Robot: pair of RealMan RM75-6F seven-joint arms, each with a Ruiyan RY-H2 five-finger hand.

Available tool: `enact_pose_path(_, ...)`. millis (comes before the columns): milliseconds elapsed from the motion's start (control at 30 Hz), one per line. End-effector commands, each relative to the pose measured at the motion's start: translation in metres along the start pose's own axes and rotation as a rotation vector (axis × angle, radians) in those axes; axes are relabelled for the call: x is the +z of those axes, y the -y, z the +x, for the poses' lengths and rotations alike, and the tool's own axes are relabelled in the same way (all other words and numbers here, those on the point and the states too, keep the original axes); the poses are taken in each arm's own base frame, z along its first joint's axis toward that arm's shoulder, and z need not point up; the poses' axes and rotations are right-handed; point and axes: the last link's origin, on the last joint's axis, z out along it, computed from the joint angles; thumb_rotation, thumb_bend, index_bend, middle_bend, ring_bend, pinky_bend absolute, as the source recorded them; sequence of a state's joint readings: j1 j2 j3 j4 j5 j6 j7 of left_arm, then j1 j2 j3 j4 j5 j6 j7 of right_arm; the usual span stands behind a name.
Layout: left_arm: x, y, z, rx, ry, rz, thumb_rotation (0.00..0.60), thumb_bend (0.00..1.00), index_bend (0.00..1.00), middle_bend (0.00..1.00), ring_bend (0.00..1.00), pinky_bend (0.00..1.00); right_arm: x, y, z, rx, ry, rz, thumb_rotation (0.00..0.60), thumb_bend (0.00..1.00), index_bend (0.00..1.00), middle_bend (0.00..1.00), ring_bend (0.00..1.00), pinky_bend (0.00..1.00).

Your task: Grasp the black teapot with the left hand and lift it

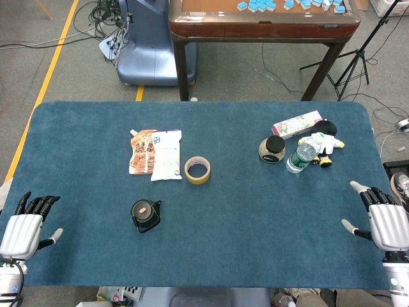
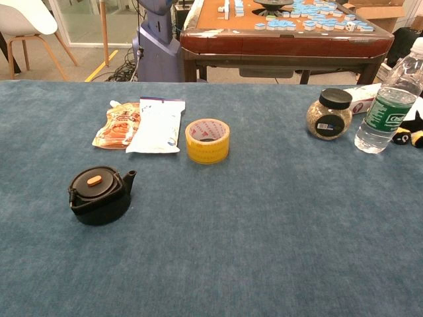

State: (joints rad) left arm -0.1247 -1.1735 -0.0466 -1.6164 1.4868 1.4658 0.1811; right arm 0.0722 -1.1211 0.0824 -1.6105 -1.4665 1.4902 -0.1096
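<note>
Teapot [image 1: 146,215] sits upright on desk [image 1: 255,211], front-left, spout toward the right in chest view, untouched. Tape roll [image 1: 197,170] and two pouches [image 1: 156,152] lie behind it. Left hand [image 1: 25,228] hovers over the desk's near-left corner, fingers spread, holding nothing. Right hand [image 1: 382,220] at near-right edge, likewise wide and empty

A lab or test room: floor cables [image 1: 105,13], yellow floor tape [image 1: 48,70], a tripod [image 1: 358,57], and a mahjong table [image 1: 265,22].
</note>
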Motion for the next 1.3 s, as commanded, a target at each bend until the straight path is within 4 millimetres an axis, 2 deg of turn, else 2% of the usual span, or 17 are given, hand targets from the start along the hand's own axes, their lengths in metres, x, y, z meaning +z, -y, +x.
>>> enact_pose_path(33,0.000,0.000,0.000,0.001,0.000,-0.001,0.600,0.21,0.19,0.20,0.19,0.02,0.000,0.000,0.000,-0.001,0.000,0.001,0.600,0.12,0.18,0.28,0.22,0.31)
enact_pose_path(367,0.001,0.001,0.000,-0.008,0.007,-0.011,0.600,0.21,0.19,0.20,0.19,0.02,0.000,0.001,0.005,0.000,-0.020,0.008,0.600,0.12,0.18,0.28,0.22,0.31)
enact_pose_path(633,0.014,-0.006,0.002,-0.013,0.037,-0.088,0.600,0.21,0.19,0.20,0.19,0.02,0.005,0.000,0.018,-0.016,-0.069,0.011,0.600,0.12,0.18,0.28,0.22,0.31)
enact_pose_path(1000,0.043,-0.036,-0.008,0.009,0.119,-0.240,0.600,0.19,0.10,0.17,0.17,0.02,0.005,0.001,0.019,-0.020,-0.071,0.006,0.600,0.12,0.18,0.28,0.22,0.31)
enact_pose_path(1300,0.055,-0.063,-0.016,0.039,0.163,-0.356,0.600,0.14,0.01,0.12,0.15,0.02,0.000,-0.005,0.019,-0.018,-0.073,-0.016,0.600,0.12,0.18,0.28,0.22,0.31)
